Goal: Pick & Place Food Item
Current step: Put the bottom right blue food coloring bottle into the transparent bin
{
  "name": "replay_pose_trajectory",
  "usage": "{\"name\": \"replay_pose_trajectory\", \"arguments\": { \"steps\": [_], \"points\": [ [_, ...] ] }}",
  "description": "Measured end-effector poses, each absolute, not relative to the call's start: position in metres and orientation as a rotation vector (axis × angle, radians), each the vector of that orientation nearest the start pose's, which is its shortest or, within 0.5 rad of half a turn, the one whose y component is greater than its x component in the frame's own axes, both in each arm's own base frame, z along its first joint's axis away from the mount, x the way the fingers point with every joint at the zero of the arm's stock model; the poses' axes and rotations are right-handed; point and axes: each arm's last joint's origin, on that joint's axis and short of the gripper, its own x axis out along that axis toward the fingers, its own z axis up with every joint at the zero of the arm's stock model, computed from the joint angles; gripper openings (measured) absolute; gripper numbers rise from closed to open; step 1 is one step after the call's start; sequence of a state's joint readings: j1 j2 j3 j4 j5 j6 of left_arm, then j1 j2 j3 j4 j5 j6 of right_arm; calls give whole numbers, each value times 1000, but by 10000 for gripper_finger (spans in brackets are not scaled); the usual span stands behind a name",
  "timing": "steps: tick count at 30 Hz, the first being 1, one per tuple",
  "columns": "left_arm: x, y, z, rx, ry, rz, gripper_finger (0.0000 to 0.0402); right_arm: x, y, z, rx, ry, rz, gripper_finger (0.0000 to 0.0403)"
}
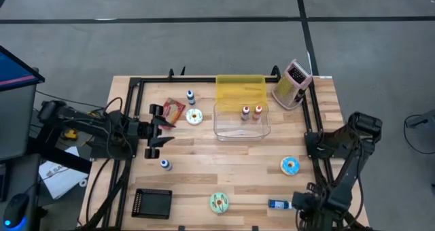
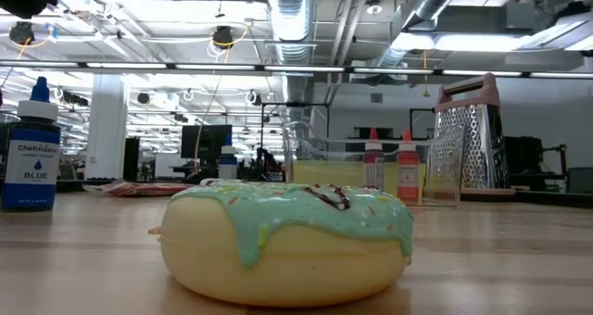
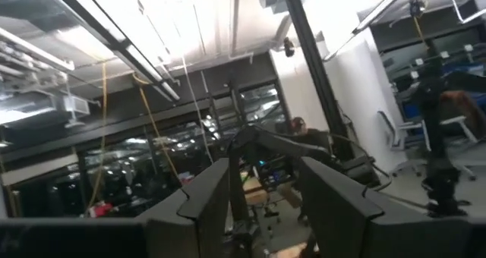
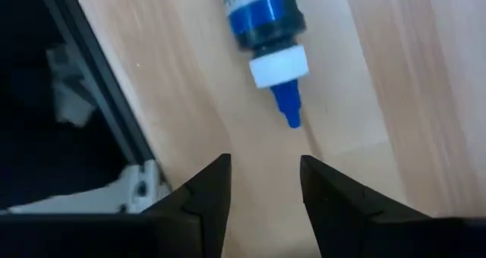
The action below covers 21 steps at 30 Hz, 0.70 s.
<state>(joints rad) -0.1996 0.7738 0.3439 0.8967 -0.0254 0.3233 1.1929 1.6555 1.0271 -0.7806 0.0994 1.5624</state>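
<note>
Here, the right gripper (image 4: 264, 182) points down at the table's five o'clock corner, fingers parted and empty, a lying blue bottle (image 4: 262, 19) just beyond their tips. Only the low view shows the green-iced donut (image 2: 285, 244) close up. At nine o'clock the left gripper (image 1: 156, 130) hovers, fingers spread, holding nothing.

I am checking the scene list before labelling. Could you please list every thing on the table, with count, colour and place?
donuts: three; green near front edge, blue at right, white beside packet
clear bin: one, centre back, holds two small bottles
yellow sheet: one, behind bin
grater: one, silver, back right
blue bottles: upright at back; upright left of centre; lying front right
red packet: one, left back
black tray: one, front left
left gripper: fingers open, raised at left
right gripper: fingers open, over lying bottle
</note>
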Motion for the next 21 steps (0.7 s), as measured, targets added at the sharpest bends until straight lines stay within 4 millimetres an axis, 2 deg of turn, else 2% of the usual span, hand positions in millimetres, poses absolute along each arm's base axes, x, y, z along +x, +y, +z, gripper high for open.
{"name": "replay_pose_trajectory", "arguments": {
  "steps": [6,12,21],
  "points": [
    [166,-39,281,240,-488,-132,153,110,273,164,218,1330,-126,179],
    [169,-42,279,232,-485,-151,154,110,276,152,170,1340,-139,201],
    [168,-43,280,215,-487,-164,154,116,275,139,136,1331,-189,186]
  ]
}}
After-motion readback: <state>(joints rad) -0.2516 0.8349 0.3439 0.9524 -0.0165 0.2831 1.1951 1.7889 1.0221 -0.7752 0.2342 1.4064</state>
